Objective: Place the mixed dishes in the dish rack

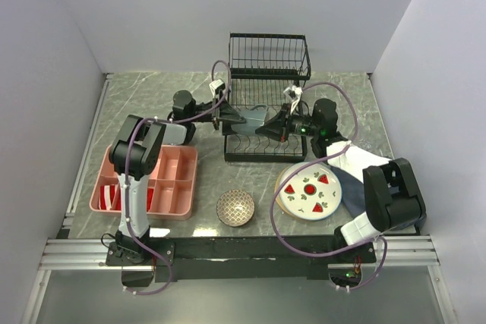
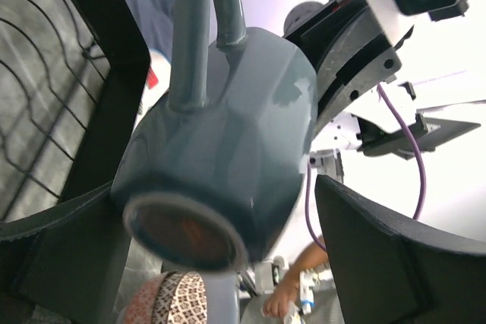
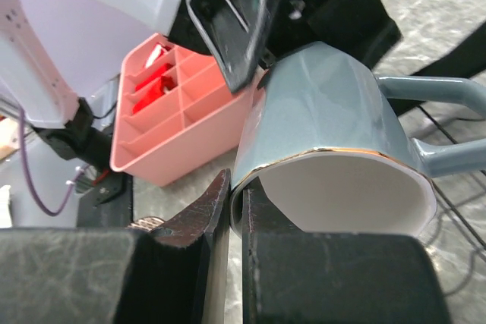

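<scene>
While the right gripper point(image 3: 235, 210) pinches its rim over the dish rack point(image 1: 266, 111), the grey-blue mug point(image 3: 334, 127) sits between the wide-open left gripper point(image 2: 205, 263) fingers.

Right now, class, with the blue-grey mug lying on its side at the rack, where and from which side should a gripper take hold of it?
Grip the rim wall of the blue-grey mug, one finger inside the open mouth and one outside, coming from the mouth end on the right. The right gripper already pinches it so. The mug's body is wide and faceted, filling the open left gripper, and its handle sticks sideways.
</scene>
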Available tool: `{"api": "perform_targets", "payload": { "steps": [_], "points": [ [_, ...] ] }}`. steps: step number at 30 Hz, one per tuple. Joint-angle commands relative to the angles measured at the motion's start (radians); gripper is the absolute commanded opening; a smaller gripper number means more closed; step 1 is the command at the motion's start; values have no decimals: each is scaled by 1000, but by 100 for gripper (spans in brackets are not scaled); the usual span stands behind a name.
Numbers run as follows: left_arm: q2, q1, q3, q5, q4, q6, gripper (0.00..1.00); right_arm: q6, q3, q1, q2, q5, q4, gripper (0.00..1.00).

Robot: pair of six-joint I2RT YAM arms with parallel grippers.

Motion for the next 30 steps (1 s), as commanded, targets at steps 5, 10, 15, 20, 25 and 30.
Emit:
{"api": "perform_targets", "payload": {
  "steps": [5, 10, 15, 20, 25, 30],
  "points": [
    [-35, -110, 117, 59, 351, -84, 77, 37, 0, 73, 21, 3, -67, 0],
    [-76, -95, 85, 79, 253, -29, 66, -59, 20, 66, 32, 71, -174, 6],
    [-91, -56, 114, 134, -46, 154, 35, -283, 54, 55, 19, 157, -443, 46],
    [-128, -40, 117, 139, -201, 344, 12, -400, 88, 3, -30, 122, -616, 64],
    [-170, -52, 327, -42, -1225, 1296, 3, -526, 149, -55, -102, 48, -815, 100],
    [-191, -70, 389, -266, -1550, 1485, 1, -711, 186, -105, -171, 60, -1055, 100]
  ]
}}
